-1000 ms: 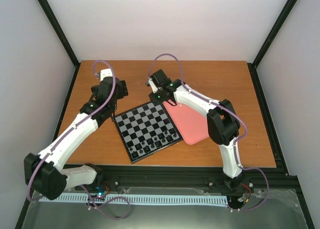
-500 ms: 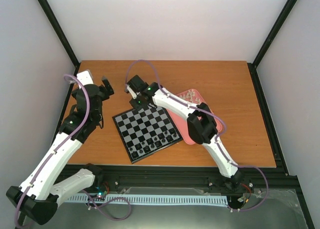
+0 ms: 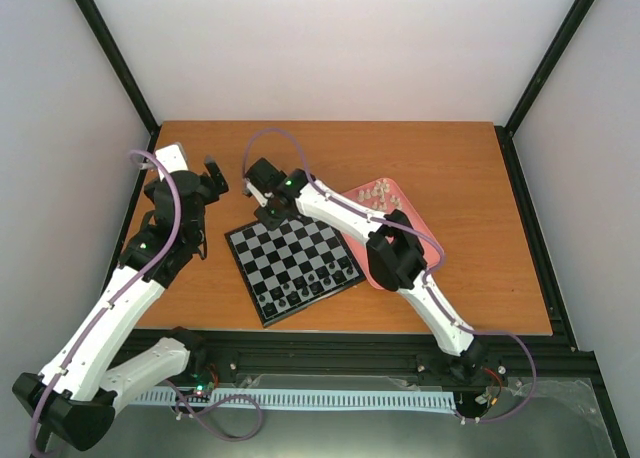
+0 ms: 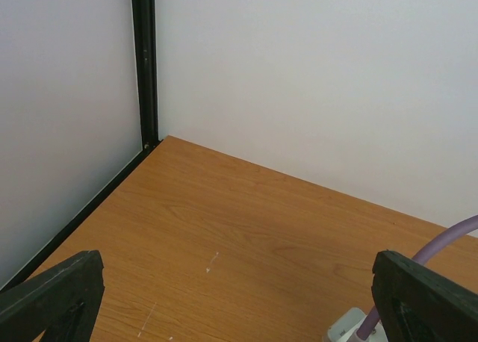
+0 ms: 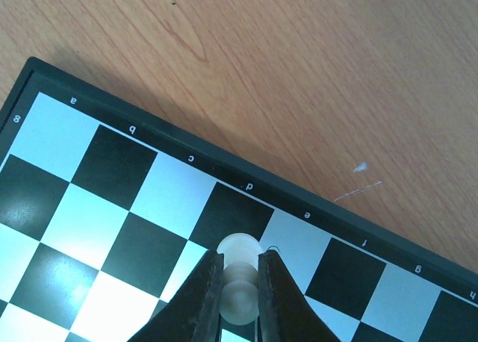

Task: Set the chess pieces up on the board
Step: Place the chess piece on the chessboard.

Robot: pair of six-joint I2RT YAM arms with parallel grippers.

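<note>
Now the right gripper (image 5: 240,282) pinches a white chess piece (image 5: 239,249), seemingly a pawn, at the far edge of the board (image 5: 112,170), over the d file; the left gripper (image 4: 239,297) gapes, well left.
</note>
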